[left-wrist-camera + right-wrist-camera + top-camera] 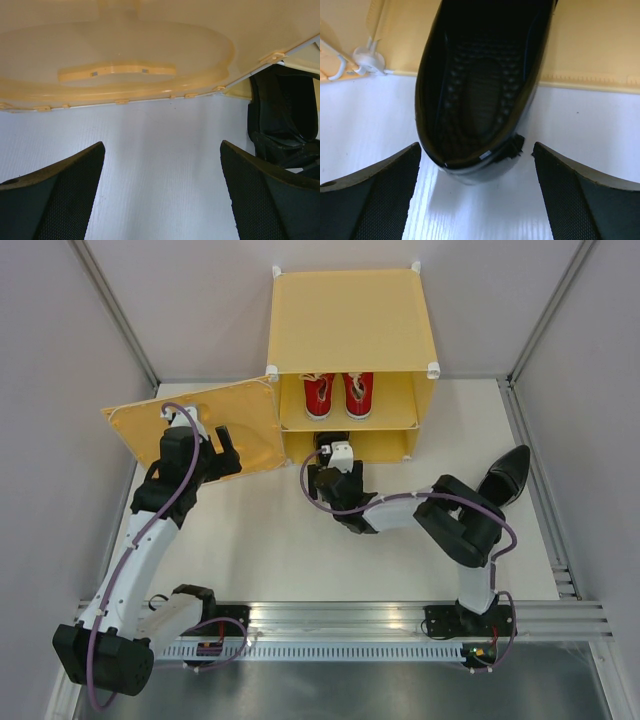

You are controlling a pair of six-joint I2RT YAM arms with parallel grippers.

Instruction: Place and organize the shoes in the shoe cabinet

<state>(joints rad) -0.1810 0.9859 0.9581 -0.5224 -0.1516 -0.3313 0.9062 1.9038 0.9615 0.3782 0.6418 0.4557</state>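
White table [260, 550], grey walls [200, 300], L tool [162, 145] wide by cabinet door [125, 45], R tool [477, 150] wide, black shoe [480, 75] just ahead

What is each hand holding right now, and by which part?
Nothing. The right hand stands open around the heel of the black shoe without clamping it. The left hand is open too, facing the cabinet door.

Lab cell: grey panels [200, 300], aluminium rail [350, 615]
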